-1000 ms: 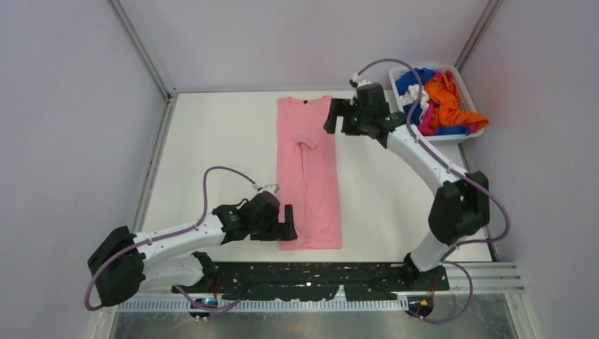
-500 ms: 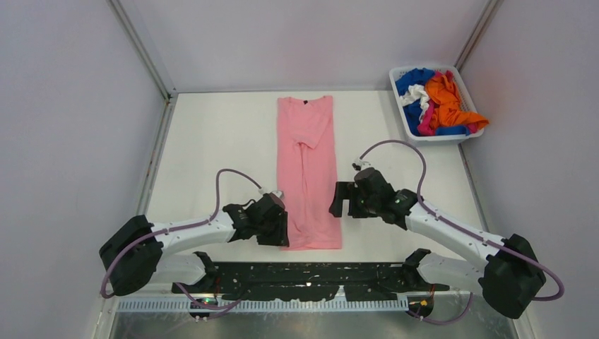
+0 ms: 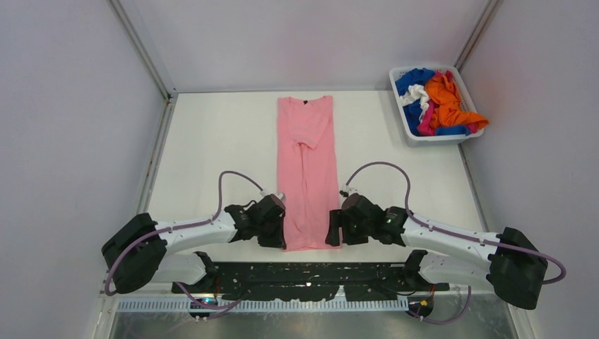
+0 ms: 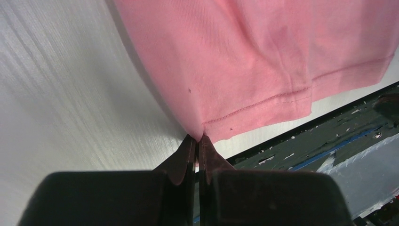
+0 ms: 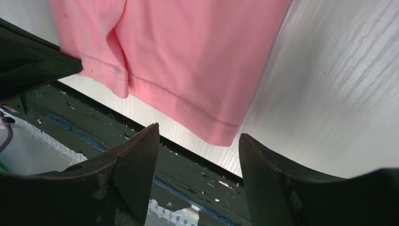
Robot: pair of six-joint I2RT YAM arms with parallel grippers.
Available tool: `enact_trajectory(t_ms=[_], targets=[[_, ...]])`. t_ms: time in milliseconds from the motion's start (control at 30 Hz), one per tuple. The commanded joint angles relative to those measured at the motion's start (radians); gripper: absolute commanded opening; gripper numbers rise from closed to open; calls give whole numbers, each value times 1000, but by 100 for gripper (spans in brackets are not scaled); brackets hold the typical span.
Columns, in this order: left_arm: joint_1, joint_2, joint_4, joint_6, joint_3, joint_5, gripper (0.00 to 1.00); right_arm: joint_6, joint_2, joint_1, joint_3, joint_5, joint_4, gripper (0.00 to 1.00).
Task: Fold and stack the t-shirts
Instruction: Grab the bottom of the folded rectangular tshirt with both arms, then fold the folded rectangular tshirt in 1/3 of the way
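Light pink t-shirt [image 3: 307, 176], soft knit with a stitched hem, lies folded into a long narrow strip on the white grained surface [image 3: 212, 141]. Left end effector [image 4: 197, 139] is clenched on the near-left hem corner. Right end effector [image 5: 198, 132] is released, its fingers spread at the near-right corner.
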Motion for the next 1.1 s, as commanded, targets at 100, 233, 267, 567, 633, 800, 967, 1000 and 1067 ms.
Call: enact_trajectory(t_ms=[100,233,267,567,633,800,967,1000,1067], targets=[[-10,-47,-25,8,-39,5,0,80,46,98,24,106,-50,66],[-18,-46,4,4,-50,18,0,92,67,107,16,135,-35,63],[-18,-42,8,3,-51,21,0,97,75,107,12,145,-30,59],[-21,-52,-50,10,-45,12,0,114,102,120,-19,111,-6,8],[-24,-77,-79,16,-57,6,0,119,70,122,-41,101,-37,6],[-34,-137,-141,9,-85,-6,0,120,-36,138,-96,25,-38,5],[-80,-185,-116,-30,-78,37,0,127,-73,178,-125,-69,83,5],[-86,-195,-116,-36,-69,39,0,129,-78,181,-124,-72,95,5],[-89,-220,-131,-41,-55,35,0,127,-94,182,-114,-60,83,5]])
